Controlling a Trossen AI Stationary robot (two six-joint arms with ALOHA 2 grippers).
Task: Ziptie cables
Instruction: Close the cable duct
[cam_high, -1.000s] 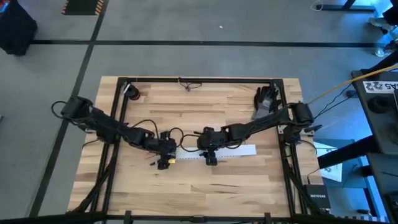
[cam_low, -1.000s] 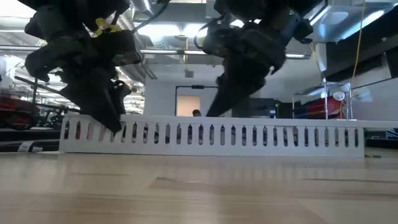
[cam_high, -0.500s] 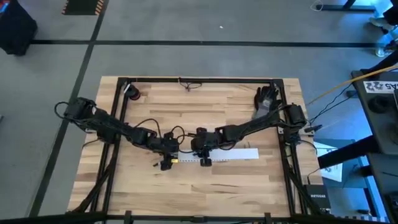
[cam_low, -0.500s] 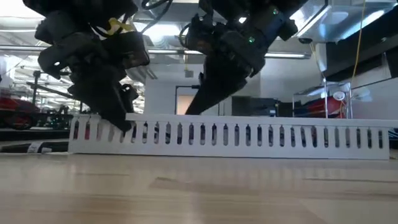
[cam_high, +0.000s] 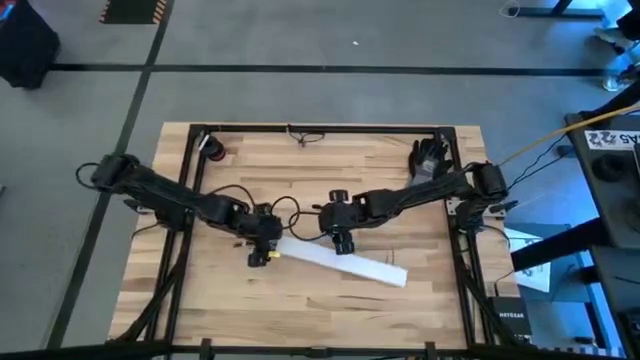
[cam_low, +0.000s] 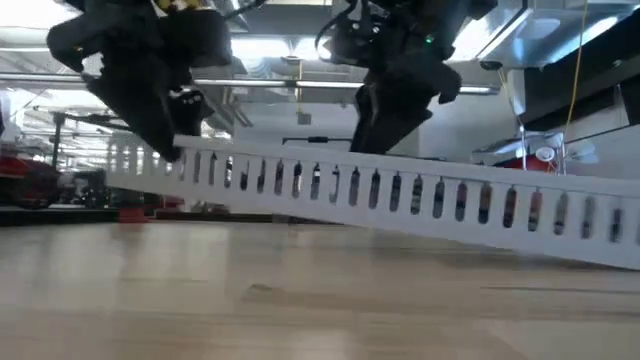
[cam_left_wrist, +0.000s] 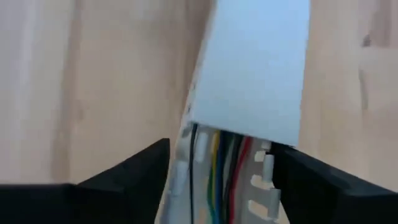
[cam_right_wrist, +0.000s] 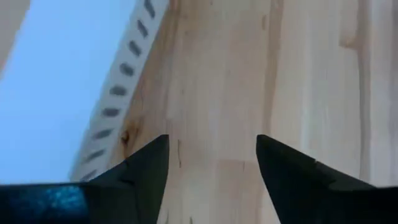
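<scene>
Right now your left gripper (cam_high: 263, 250) is clenched on one end of the long white slotted plastic cable duct (cam_high: 345, 261), lifting that end off the pale wooden table (cam_high: 300, 310) so the duct slopes down to its far end, probably to get at the wiring inside. The cables (cam_left_wrist: 219, 163), thin yellow, green, red and dark wires, lie inside the duct under its white lid, between your left fingers. Your right gripper (cam_high: 343, 243) hangs just over the duct's middle, jaws spread and empty.
</scene>
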